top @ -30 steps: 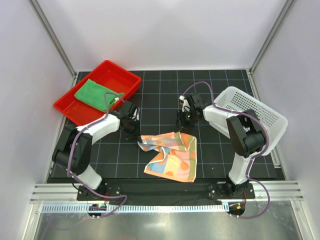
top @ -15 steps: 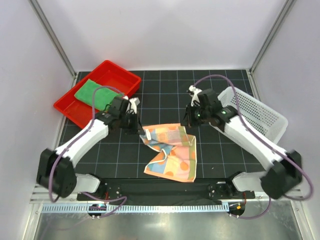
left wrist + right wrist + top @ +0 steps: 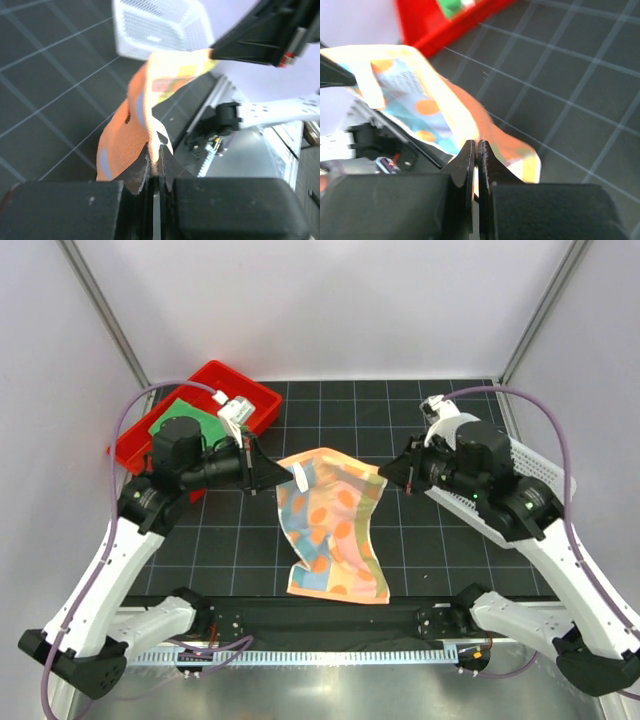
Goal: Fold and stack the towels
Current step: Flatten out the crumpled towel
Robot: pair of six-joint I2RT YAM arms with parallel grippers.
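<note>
The pastel-striped towel with orange dots (image 3: 330, 520) hangs stretched between my two grippers above the mat, its lower edge resting near the front. My left gripper (image 3: 272, 475) is shut on its left top corner, seen in the left wrist view (image 3: 156, 150). My right gripper (image 3: 392, 472) is shut on its right top corner, seen in the right wrist view (image 3: 477, 146). The striped towel also shows in both wrist views (image 3: 125, 145) (image 3: 420, 105). The green towel (image 3: 172, 422) lies in the red tray, partly hidden by my left arm.
The red tray (image 3: 250, 400) stands at the back left, also in the right wrist view (image 3: 445, 25). The white perforated basket (image 3: 530, 465) sits at the right, mostly under my right arm, and shows in the left wrist view (image 3: 155, 25). The black grid mat (image 3: 330, 420) covers the table.
Both grippers have risen and moved apart, lifting the striped towel off the mat and spreading it from a crumpled heap into a hanging sheet.
</note>
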